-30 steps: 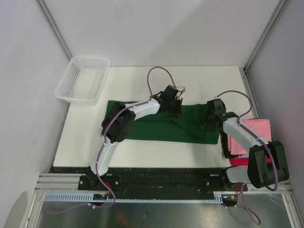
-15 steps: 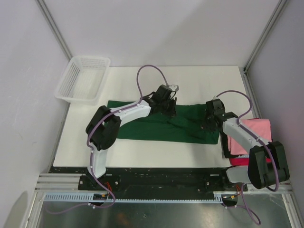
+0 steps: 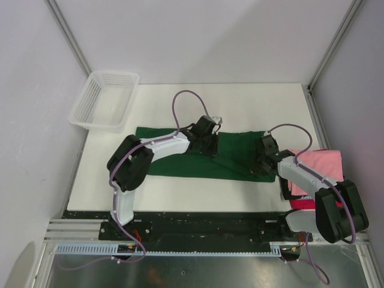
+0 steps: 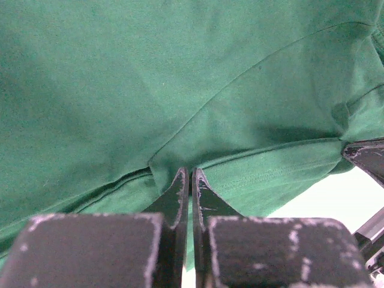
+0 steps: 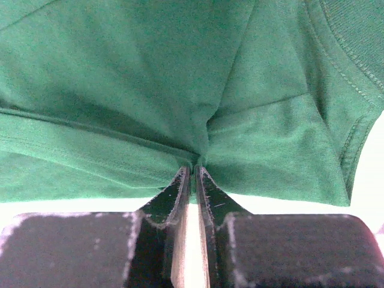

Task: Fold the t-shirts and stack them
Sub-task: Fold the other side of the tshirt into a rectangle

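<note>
both clamped | left tool point(image 4: 191, 172) on green t-shirt point(image 3: 180, 163) fold | right tool point(image 5: 193, 170) on its edge

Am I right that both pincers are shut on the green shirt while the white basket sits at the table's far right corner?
Not quite: the top view shows the basket at the far left corner. The left pincer and right pincer are indeed shut on the green shirt.

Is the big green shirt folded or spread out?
Partly folded: the green t-shirt lies as a long band with layered edges, the left pincer and right pincer each pinching a fold.
</note>
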Tool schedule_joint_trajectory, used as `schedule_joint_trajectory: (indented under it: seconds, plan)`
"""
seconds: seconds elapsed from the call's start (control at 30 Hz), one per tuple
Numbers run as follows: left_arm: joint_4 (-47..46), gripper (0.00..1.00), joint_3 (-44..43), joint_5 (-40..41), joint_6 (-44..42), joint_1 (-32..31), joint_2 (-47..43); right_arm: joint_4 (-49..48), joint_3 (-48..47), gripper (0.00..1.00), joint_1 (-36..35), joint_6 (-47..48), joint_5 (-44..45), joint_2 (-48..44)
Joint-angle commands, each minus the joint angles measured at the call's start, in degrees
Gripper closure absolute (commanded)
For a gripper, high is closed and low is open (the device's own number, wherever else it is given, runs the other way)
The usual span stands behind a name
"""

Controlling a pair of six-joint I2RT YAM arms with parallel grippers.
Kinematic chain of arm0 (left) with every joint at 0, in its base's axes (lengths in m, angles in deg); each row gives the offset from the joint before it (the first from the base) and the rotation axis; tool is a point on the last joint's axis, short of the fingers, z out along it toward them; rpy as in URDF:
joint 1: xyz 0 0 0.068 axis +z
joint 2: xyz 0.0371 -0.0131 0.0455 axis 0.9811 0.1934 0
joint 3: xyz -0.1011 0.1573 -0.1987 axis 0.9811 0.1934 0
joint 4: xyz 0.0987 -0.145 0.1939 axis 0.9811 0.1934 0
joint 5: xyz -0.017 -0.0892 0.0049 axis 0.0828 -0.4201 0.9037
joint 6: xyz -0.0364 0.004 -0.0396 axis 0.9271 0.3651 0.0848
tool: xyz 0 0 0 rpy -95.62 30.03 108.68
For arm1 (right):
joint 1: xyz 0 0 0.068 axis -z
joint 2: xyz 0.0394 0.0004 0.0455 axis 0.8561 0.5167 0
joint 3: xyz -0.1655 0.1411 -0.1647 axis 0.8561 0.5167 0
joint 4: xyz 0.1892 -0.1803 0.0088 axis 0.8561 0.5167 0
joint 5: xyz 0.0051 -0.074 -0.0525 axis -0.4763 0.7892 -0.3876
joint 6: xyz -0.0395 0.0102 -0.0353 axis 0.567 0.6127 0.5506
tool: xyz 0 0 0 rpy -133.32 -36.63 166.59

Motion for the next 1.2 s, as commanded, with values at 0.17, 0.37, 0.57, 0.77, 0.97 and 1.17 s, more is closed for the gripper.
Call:
schedule_joint_trajectory:
  seconds: [0.17,0.37,0.57,0.77,0.97,1.17]
  plan:
    - [-0.8,0.94,-0.3,3.0,-0.3,-0.2,-1.4,0.5,0.4,0.74,-0.3,-0.7,1.9,-1.0]
    - [0.8,0.61,-0.1,5.0,-2.3,0.2,-5.3,6.2,-1.6,0.57,-0.3,-0.7,3.6,-7.9]
    - [3.9,0.59,1.0,7.2,-2.9,1.3,-11.3,7.8,-3.4,0.59,-0.4,-3.0,2.2,-10.1]
    - [7.9,0.67,7.4,9.7,-1.1,1.8,-16.1,8.5,-2.2,0.7,-0.9,-6.4,0.2,-7.7]
    - [8.4,0.66,16.6,10.5,-0.5,2.4,-21.9,8.4,4.4,0.67,-0.8,-13.0,0.4,-13.0]
    - [8.4,0.66,20.3,10.1,-0.7,2.7,-26.6,8.9,9.5,0.65,1.2,-19.8,2.4,-17.7]
